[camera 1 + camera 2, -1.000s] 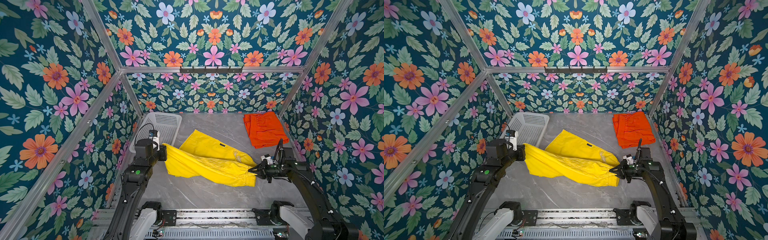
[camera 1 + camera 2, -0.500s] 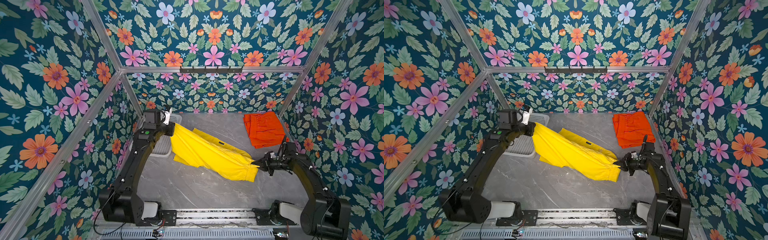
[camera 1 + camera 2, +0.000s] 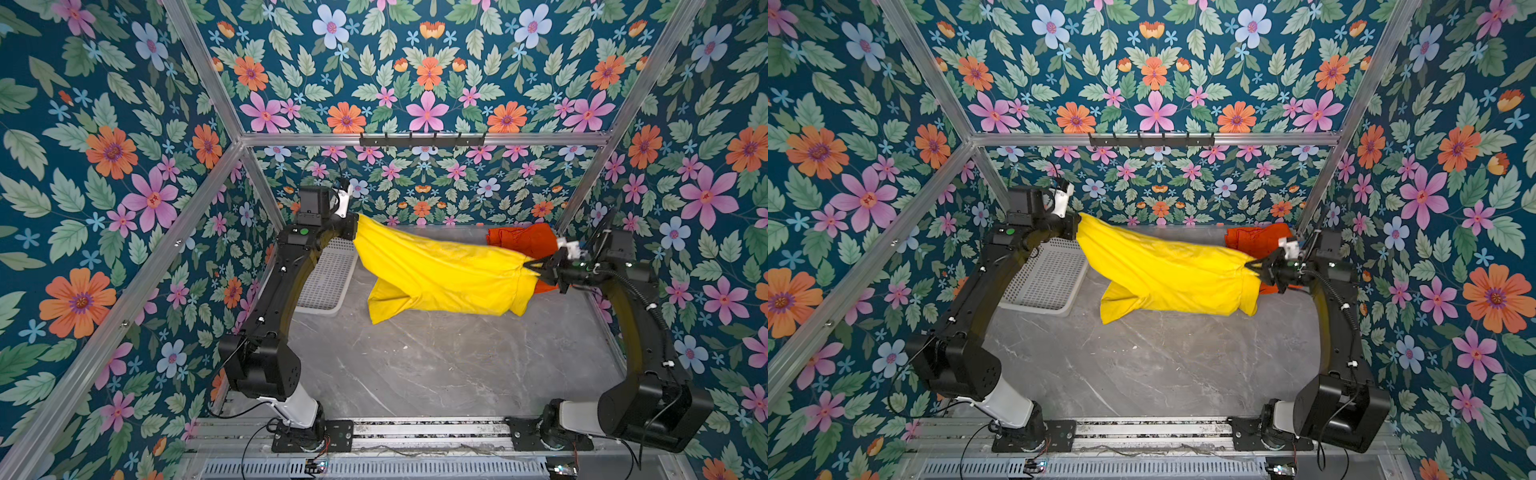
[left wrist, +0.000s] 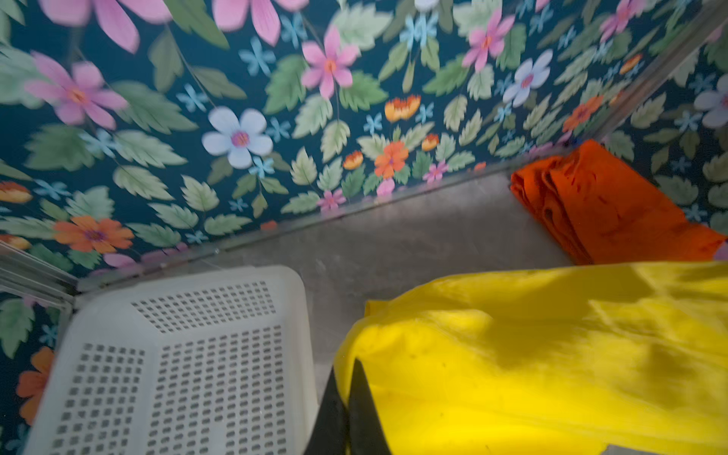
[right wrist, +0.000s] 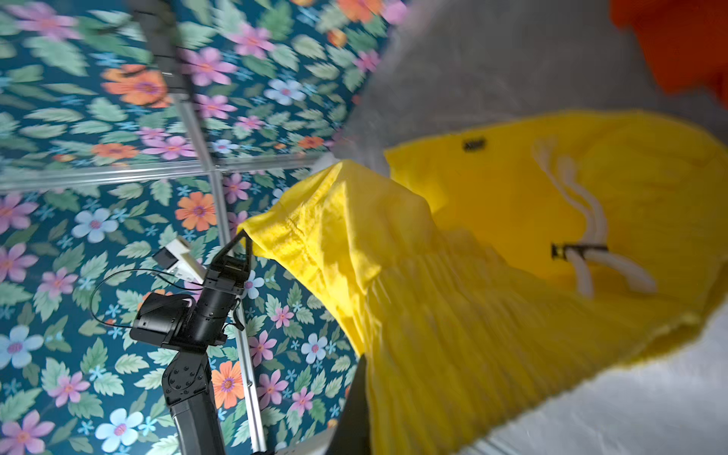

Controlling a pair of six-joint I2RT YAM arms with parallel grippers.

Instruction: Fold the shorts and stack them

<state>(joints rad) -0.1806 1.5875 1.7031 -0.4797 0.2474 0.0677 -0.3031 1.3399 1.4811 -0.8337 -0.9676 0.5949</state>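
While the yellow shorts (image 3: 436, 274) hang stretched between left gripper (image 3: 354, 226) and right gripper (image 3: 528, 264), each pinched tight on an opposite edge, lower both level and taut so cloth lands flat. Count: two shorts, orange shorts (image 3: 519, 241) lying just behind right gripper; one white perforated basket (image 3: 328, 274) below left gripper

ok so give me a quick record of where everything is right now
yellow shorts: lifted, stretched between both grippers
left gripper: shut on one end of the yellow shorts
right gripper: shut on the waistband end
orange shorts: lying in the far right corner, partly behind the yellow pair
basket: on the table, far left
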